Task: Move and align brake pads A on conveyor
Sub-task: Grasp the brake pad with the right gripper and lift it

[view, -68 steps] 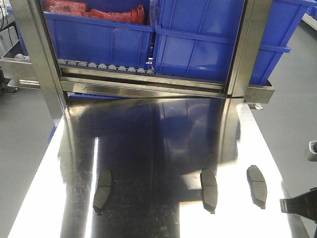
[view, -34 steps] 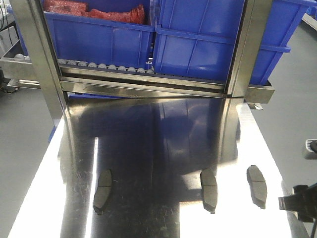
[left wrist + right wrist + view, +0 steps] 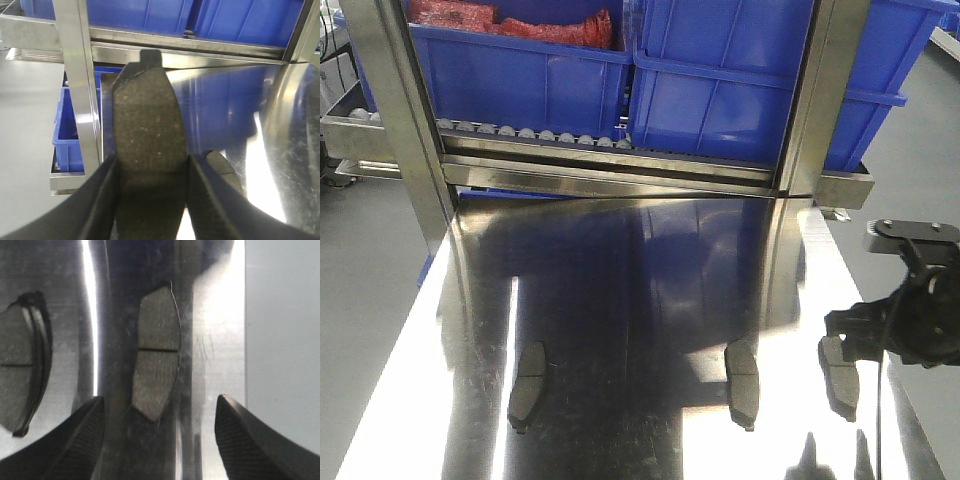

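While three brake pads A (image 3: 528, 385) lie well apart on the shiny steel tabletop (image 3: 630, 280) in the front view, the right gripper (image 3: 850, 335) hangs over the rightmost one and covers part of it, and the conveyor shows but the left arm does not. From the left wrist, the left gripper (image 3: 152, 172) is clamped on a fourth pad (image 3: 150, 125), presumably lifted for carrying, its lower end cut off. From the right wrist, the jaws stand spread wide and empty astride the rightmost pad (image 3: 156, 355), seemingly lined up to grasp it, while its neighbour (image 3: 22, 370) is cropped at the left edge.
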Available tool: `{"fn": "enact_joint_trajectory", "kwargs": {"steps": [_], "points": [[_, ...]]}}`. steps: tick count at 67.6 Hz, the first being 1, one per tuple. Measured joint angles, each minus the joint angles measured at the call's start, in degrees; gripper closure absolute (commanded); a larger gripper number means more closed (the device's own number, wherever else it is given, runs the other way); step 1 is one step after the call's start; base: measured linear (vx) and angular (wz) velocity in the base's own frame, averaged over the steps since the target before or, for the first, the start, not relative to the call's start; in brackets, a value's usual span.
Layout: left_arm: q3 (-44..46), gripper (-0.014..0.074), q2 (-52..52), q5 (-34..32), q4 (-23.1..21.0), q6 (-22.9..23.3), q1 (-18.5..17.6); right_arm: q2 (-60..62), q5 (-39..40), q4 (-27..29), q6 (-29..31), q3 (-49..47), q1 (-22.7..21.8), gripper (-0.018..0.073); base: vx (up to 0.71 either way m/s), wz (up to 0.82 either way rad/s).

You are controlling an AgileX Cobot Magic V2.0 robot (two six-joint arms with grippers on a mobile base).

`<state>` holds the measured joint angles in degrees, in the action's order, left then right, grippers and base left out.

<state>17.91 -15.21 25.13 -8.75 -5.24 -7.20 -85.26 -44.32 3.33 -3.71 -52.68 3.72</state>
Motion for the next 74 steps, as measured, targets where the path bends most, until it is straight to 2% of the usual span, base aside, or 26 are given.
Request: {"fn": "enact_joint_trajectory", "kwargs": {"steps": [23, 36, 44, 55, 70, 74], "points": [[0.0, 0.0603, 0.0, 0.0, 0.0, 0.0, 0.0, -14.6, -0.2, 0.0, 0.0, -6.0, 0.0, 0.0096, 0.00, 0.00], [0.0, 0.0603, 0.0, 0.0, 0.0, 0.0, 0.0, -17.7, 0.3, -0.1, 0.0, -6.5, 0.0, 0.0098, 0.00, 0.00], [0.0, 0.0603, 0.0, 0.0, 0.0, 0.0, 0.0, -17.9, 0.7, -0.1, 0.0, -6.7, 0.0, 0.0131, 0.00, 0.00], [0.0, 0.0603, 0.0, 0.0, 0.0, 0.0, 0.0, -18.3, 1.1, -0.5, 0.0, -6.9, 0.0, 0.0265, 0.00, 0.00], [0.0, 0.0603, 0.0, 0.0, 0.0, 0.0, 0.0, -18.8, 0.5, -0.4, 0.0, -7.8, 0.0, 0.0580, 0.00, 0.00], [0.0, 0.0603, 0.0, 0.0, 0.0, 0.0, 0.0, -18.6, 0.6, -0.4, 0.0, -7.8, 0.0, 0.0575, 0.00, 0.00]]}}
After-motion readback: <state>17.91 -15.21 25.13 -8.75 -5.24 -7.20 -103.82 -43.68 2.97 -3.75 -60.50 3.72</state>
